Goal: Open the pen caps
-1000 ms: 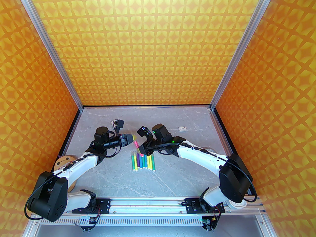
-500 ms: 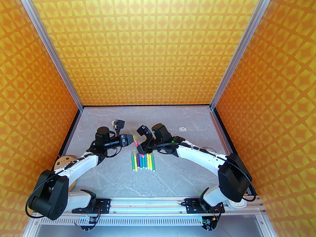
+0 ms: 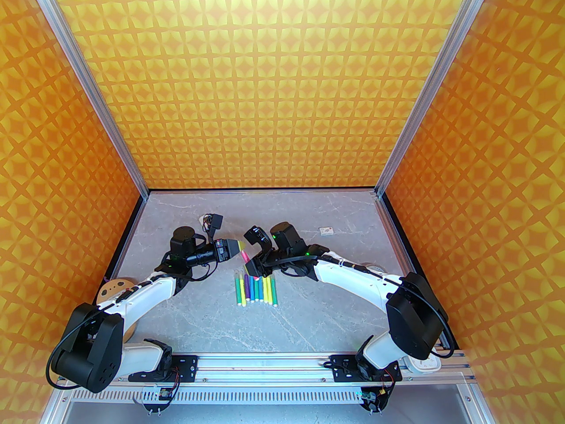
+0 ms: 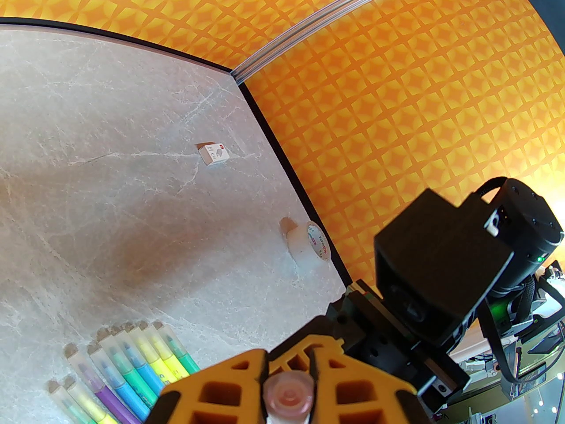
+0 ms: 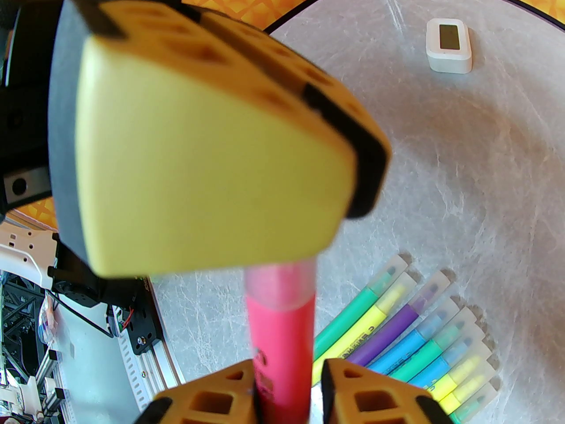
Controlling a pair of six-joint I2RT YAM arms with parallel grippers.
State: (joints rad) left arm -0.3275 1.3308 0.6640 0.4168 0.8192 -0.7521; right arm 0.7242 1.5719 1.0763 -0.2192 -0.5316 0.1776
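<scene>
Status: left gripper (image 4: 289, 365) is clamped tight on pink pen's cap (image 4: 288, 396). The cap end pokes out between the pads: round, translucent, faint pink showing through.

Right gripper (image 5: 289, 384) straddles pink pen (image 5: 281, 325) low on the barrel. One pad is on it and there's a sliver of daylight at the other, so I can't tell if it's biting.

The pen hangs in the air between the two arms, tilted, over the far end of the pen row. The cap overlaps the barrel, so the step in hand is the pull-off, not yet done.

Next move probably needs a firm right grip first, then a straight pull along the pen axis. The glossy, smooth barrel will likely slip otherwise.

Other pens (image 5: 393, 329) lie side by side, touching, on table (image 4: 110, 183), which is a matte grey marble-look. Barrels are slim and round: green, yellow, purple, blue, teal. Their caps (image 5: 459, 325) are frosted tubes, all on.
</scene>
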